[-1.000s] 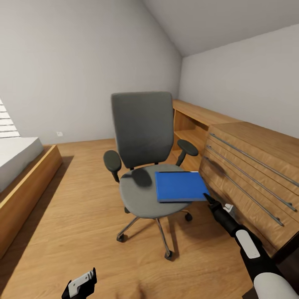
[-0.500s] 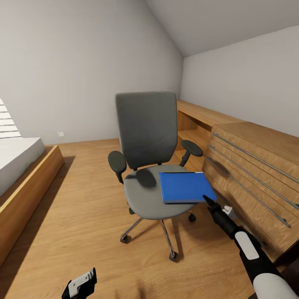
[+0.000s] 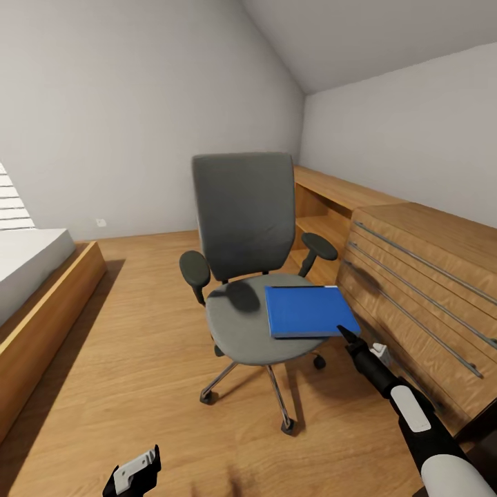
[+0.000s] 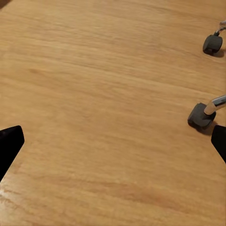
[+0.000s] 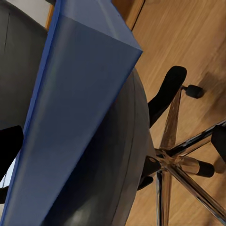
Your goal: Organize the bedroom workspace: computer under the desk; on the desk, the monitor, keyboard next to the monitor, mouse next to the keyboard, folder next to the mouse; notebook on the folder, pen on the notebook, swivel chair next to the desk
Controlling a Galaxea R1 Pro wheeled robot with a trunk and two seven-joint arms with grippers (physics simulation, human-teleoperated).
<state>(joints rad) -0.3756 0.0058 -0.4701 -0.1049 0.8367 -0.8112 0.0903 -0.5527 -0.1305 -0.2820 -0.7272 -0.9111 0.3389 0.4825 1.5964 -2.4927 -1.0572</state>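
The grey swivel chair (image 3: 241, 228) stands in the middle of the wooden floor, facing me. A bright blue folder (image 3: 307, 310) lies flat on the right half of its seat. My right gripper (image 3: 343, 333) reaches up to the folder's near edge by its right corner. In the right wrist view the right gripper (image 5: 113, 143) is open, its black fingertips (image 5: 9, 148) spread wide, and the folder (image 5: 75, 113) edge sits close in front, above the chair's chrome base (image 5: 179, 162). My left gripper (image 3: 132, 472) hangs low at the left, and the left gripper (image 4: 113, 143) is open over bare floor.
A light wooden dresser (image 3: 428, 276) with long bar handles stands right of the chair, close to my right arm. A low wooden shelf (image 3: 324, 200) runs along the right wall. The bed (image 3: 34, 276) lies at the left. Chair castors (image 4: 201, 115) sit near my left gripper.
The whole view shifted slightly a second ago, so the chair and folder appear a little further right. Over the last half second nothing has moved.
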